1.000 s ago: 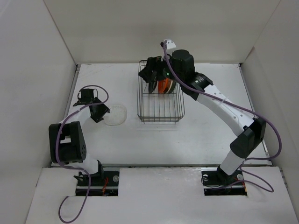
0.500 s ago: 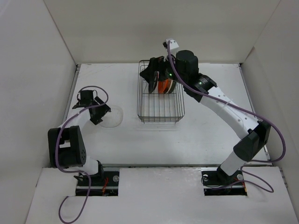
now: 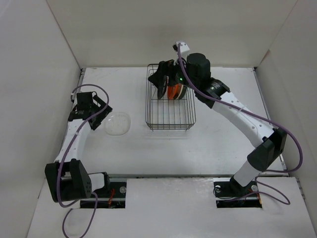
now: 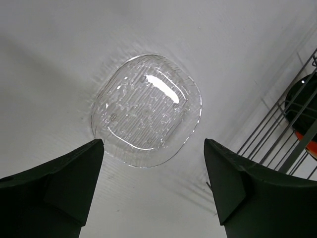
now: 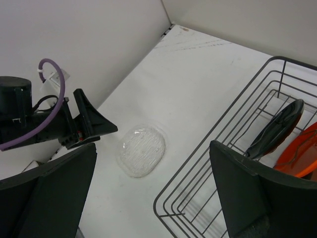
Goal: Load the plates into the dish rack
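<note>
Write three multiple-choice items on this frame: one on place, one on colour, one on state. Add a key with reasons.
1. Where is the clear plate?
A) flat on the table, left of the dish rack
B) standing inside the rack
C) held up in the air

2. What colour is the plate standing beside the dark plate in the rack?
A) yellow
B) blue
C) orange

3. The left fingers are:
A) shut on the clear plate
B) open, with nothing between them
C) shut and empty

Key:
1 A: the top view shows it lying on the white surface outside the rack's left wall.
2 C: the orange plate stands right next to the dark one in the right wrist view.
3 B: the left wrist view shows both fingers wide apart, with the plate lying on the table beyond them.
</note>
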Motion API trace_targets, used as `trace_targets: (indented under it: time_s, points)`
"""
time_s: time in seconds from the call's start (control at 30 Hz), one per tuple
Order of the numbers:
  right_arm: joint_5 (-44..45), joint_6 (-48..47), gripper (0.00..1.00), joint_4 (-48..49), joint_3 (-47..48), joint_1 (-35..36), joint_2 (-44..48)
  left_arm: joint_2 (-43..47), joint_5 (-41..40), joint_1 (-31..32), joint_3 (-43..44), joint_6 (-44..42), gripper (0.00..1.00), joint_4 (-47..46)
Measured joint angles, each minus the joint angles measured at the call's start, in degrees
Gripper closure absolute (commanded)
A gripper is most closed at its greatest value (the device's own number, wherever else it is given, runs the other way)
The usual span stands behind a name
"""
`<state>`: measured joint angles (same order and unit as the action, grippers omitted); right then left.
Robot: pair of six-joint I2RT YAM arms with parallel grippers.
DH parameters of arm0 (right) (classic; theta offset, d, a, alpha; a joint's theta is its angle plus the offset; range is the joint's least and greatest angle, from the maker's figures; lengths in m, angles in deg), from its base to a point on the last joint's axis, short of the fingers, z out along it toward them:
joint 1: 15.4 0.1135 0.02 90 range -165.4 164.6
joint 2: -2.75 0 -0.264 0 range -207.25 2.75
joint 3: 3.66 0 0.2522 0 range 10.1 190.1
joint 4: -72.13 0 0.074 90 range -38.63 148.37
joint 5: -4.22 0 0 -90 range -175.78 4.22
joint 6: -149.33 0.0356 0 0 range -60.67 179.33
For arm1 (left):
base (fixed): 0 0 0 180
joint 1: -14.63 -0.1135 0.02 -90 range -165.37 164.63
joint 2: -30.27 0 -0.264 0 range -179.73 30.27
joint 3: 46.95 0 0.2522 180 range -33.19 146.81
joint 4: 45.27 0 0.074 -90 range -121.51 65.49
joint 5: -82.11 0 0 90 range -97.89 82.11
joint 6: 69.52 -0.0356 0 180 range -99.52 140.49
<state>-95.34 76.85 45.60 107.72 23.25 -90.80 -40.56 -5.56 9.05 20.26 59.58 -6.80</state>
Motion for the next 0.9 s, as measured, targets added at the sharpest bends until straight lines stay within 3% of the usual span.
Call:
trace_targets:
  time_s: [0.33,0.53,0.73,0.77,0.87,0.9]
  points:
    - [-0.55,0.22,0.0,0.39,-0.2,0.0,-0.22,0.13,-2.51,0.0,-7.89,2.4,0.17,0.2]
    - [-0.55,0.22,0.0,0.44,-0.68,0.0,-0.22,-5.01,-3.02,0.0,-10.82,3.72,0.38,-3.87]
    - [-0.59,0.22,0.0,0.44,-1.03,0.0,-0.22,-9.77,-3.76,0.0,-10.91,4.33,0.46,-8.07]
    - [-0.59,0.22,0.0,0.44,-1.03,0.0,-0.22,-10.64,-3.89,0.0,-10.91,4.44,0.53,-8.66]
    - [-0.63,0.22,0.0,0.44,-1.03,-0.31,-0.22,-12.44,-4.07,0.0,-10.78,4.79,0.53,-9.94]
    - [-0.66,0.22,0.0,0.44,-1.03,-0.33,-0.22,-12.5,-4.13,0.0,-10.78,4.85,0.58,-10.36]
